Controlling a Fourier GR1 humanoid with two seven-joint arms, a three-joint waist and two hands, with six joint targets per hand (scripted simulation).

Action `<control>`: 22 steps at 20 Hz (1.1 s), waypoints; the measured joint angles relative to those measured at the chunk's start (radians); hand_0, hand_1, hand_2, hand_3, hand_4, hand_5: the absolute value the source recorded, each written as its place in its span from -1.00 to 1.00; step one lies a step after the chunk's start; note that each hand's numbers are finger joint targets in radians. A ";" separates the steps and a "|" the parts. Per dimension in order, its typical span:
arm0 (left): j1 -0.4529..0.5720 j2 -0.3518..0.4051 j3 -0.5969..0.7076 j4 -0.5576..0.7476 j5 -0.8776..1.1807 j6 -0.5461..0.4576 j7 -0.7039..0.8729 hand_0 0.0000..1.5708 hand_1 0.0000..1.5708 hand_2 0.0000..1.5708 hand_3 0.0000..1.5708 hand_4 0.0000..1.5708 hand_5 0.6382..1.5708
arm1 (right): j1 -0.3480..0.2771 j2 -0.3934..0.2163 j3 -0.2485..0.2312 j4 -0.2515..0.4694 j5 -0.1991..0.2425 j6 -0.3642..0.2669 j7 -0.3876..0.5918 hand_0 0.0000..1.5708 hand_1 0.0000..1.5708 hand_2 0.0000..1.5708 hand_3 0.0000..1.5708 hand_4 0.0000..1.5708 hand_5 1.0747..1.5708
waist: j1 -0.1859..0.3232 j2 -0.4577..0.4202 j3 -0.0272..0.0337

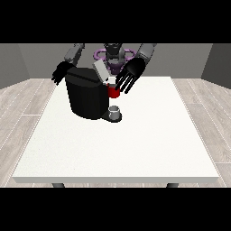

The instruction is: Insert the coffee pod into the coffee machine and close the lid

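The black coffee machine stands on the table's far left half. Its grey lid is tilted up above the top. A red thing at the machine shows at its right side, under the lid. The hand at the view's right hovers just right of the lid and above the red thing, with its fingers straight and spread, pointing down. The hand at the view's left hangs behind the machine's far left corner with relaxed fingers, holding nothing. A small grey thing sits on the machine's low base.
The white table stretches wide towards the camera and to the right of the machine. The robot's torso is behind the far edge. Wooden floor surrounds the table.
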 measured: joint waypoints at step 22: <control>0.169 -0.128 0.108 -0.030 0.125 -0.021 -0.002 -1.00 -1.00 -1.00 -1.00 -0.68 1.00 | 0.143 0.004 -0.032 0.025 -0.043 0.022 -0.039 -1.00 -1.00 -1.00 -1.00 -0.38 1.00 | 0.105 -0.220 -0.0021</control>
